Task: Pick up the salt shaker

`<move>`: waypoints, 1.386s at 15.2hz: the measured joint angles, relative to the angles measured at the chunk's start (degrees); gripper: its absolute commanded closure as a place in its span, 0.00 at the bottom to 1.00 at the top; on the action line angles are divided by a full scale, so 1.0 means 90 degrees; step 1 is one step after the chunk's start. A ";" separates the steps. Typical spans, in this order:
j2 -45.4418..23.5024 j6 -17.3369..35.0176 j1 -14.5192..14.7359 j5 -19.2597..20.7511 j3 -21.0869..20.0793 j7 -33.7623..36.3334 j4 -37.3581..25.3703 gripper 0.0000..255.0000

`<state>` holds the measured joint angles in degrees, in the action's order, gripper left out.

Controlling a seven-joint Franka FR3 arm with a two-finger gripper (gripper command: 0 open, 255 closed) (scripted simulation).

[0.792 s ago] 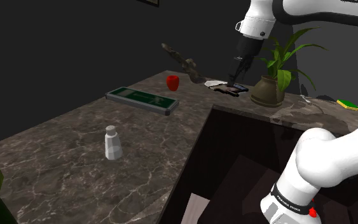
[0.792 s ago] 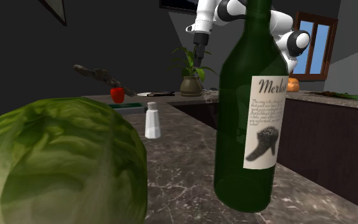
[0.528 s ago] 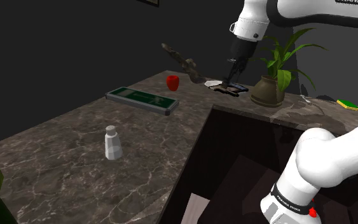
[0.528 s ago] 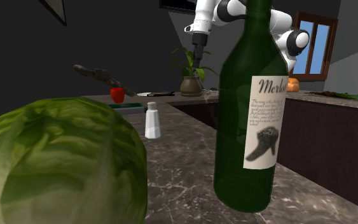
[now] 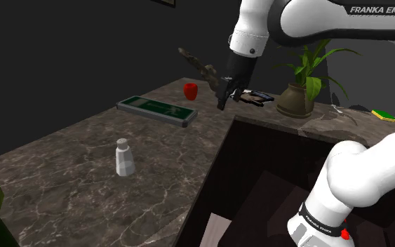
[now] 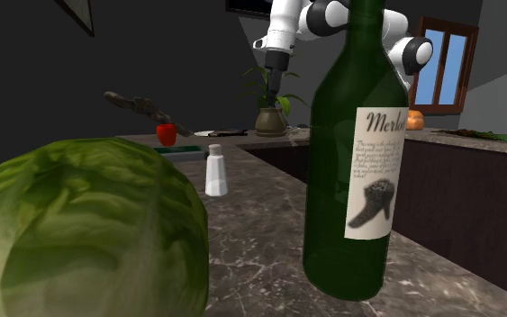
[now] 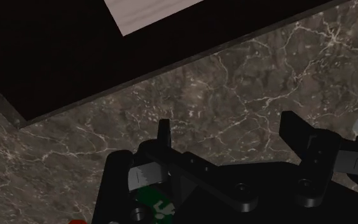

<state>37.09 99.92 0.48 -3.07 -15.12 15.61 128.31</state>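
The salt shaker (image 5: 125, 157) is a small pale bottle with a rounded cap, standing upright on the dark marble counter (image 5: 55, 151). In the second exterior view the shaker (image 6: 216, 171) stands mid-counter behind a cabbage. My black gripper (image 5: 224, 98) hangs tilted above the counter's inner corner, well beyond the shaker and toward the shoulder view's right. It also shows high above the far counter (image 6: 273, 83). In the wrist view the gripper (image 7: 230, 132) is open over veined marble (image 7: 234, 83), with nothing between its fingers (image 7: 164, 133).
A green flat tray (image 5: 156, 110) and a red fruit (image 5: 191, 90) lie between gripper and shaker. A potted plant (image 5: 297, 91) and a sponge (image 5: 383, 115) sit further right. A green wine bottle (image 6: 355, 153) and a cabbage (image 6: 80, 234) stand close to the second camera. A dark recess (image 5: 259, 175) borders the counter.
The arm has swung toward the shoulder view's left, away from the plant, and the gripper now tilts over the counter's corner. The shaker has not moved.
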 measured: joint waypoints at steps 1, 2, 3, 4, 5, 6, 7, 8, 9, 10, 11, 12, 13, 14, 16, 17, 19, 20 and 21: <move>-0.0147 0.0140 0.0016 -0.0042 -0.0160 0.0177 -0.0022 0.00; -0.0310 0.0216 0.0013 -0.0057 -0.0284 0.0320 -0.0125 0.00; -0.0458 0.0325 0.0015 -0.0070 -0.0414 0.0467 -0.0180 0.00; -0.0599 0.0393 0.0010 -0.0072 -0.0526 0.0601 -0.0268 0.00; -0.0795 0.0503 0.0007 -0.0070 -0.0684 0.0778 -0.0369 0.00; -0.0900 0.0602 0.0009 -0.0069 -0.0790 0.0908 -0.0387 0.00; -0.1129 0.0631 -0.0014 -0.0031 -0.0934 0.1075 -0.0599 0.00; -0.1315 0.0732 -0.0037 0.0010 -0.1046 0.1208 -0.0691 0.00; -0.1541 0.0813 -0.0060 0.0067 -0.1180 0.1368 -0.0841 0.00; -0.1732 0.0939 -0.0065 0.0119 -0.1330 0.1555 -0.0906 0.00; -0.1958 0.1035 -0.0086 0.0199 -0.1465 0.1728 -0.1036 0.00; -0.2150 0.1105 -0.0096 0.0275 -0.1590 0.1899 -0.1151 0.00; -0.2400 0.1143 -0.0111 0.0388 -0.1738 0.2099 -0.1349 0.00; -0.2625 0.1171 -0.0121 0.0502 -0.1862 0.2283 -0.1524 0.00; -0.3063 0.1250 -0.0094 0.0755 -0.2135 0.2712 -0.1819 0.00; -0.3339 0.1292 -0.0083 0.0930 -0.2260 0.2929 -0.2006 0.00; -0.3849 0.1327 -0.0019 0.1282 -0.2463 0.3343 -0.2365 0.00; -0.4197 0.1280 0.0033 0.1523 -0.2552 0.3561 -0.2668 0.00; -0.4449 0.1256 0.0098 0.1713 -0.2607 0.3743 -0.2872 0.00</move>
<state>-2.96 111.23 1.36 12.34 -38.58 49.29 102.46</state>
